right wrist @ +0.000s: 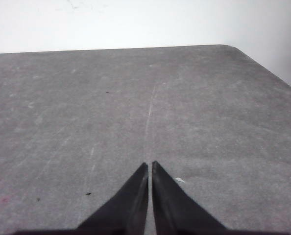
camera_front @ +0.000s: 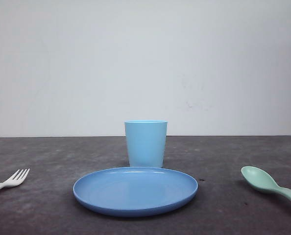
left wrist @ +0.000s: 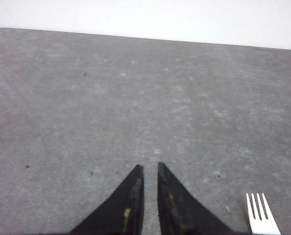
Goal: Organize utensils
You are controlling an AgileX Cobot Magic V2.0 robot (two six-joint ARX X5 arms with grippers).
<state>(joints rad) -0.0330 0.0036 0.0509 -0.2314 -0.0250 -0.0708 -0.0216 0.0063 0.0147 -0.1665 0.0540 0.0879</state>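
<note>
No brand, label or writing could be read on anything in the pictures.

The desk (camera_front: 47, 205) had a dark grey, mottled, stone-like surface with faint scratches and small specks, and a pale wall (camera_front: 145, 63) stood behind it. At the middle of the front view sat a round blue plate (camera_front: 135, 190), smooth and shallow with a low raised rim. Just behind it stood a light blue cup (camera_front: 146, 143), upright, plain-sided and tapering slightly toward its base.

The white plastic fork (camera_front: 9, 181) lay flat on the desk at the left edge of the front view, well apart from the plate. Its four tines pointed up and to the right toward the cup, and its handle ran off the left edge. In the left wrist view its tines (left wrist: 261, 215) lay just beside the left hand (left wrist: 148, 169), not touching it.

The mint-green plastic spoon (camera_front: 270, 185) lay flat at the right, well apart from the plate. Its oval bowl faced upward and pointed toward the left, and its handle ran down and off the right edge.

The left hand's black tapered fingers (left wrist: 131, 200) were nearly together, a narrow gap between the tips, holding nothing. The right hand (right wrist: 150, 164) was closed over bare desk, fingers (right wrist: 170, 205) almost meeting, empty.
</note>
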